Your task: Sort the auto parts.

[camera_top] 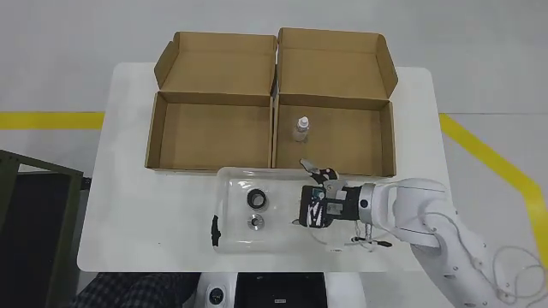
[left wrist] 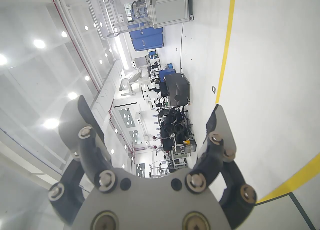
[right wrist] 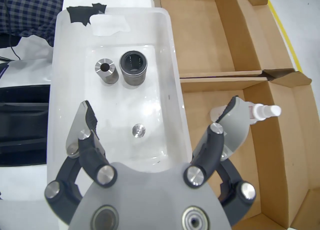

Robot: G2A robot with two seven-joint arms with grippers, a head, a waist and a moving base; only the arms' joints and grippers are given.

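A clear plastic bin (camera_top: 231, 180) (right wrist: 172, 48) at the table's front holds three metal parts. These are a black-bored cylindrical bearing (camera_top: 257, 198) (right wrist: 132, 68), a slotted steel collet (camera_top: 255, 221) (right wrist: 106, 70) beside it, and a small round disc (right wrist: 138, 131). My right gripper (camera_top: 308, 194) (right wrist: 161, 105) hovers open above the bin's right end, over the disc, with one finger over the box wall. A small white bottle (camera_top: 301, 128) (right wrist: 265, 112) stands in the right cardboard box (camera_top: 377, 141) (right wrist: 287, 141). My left gripper (left wrist: 150, 104) is open, holds nothing and faces the hall.
The left cardboard box (camera_top: 210, 137) (right wrist: 200, 35) has nothing inside. Both boxes stand behind the bin with their lids folded back. Black tape (camera_top: 214, 231) (right wrist: 82, 14) sticks to the bin's left end. A dark cart (camera_top: 34, 222) stands left of the table.
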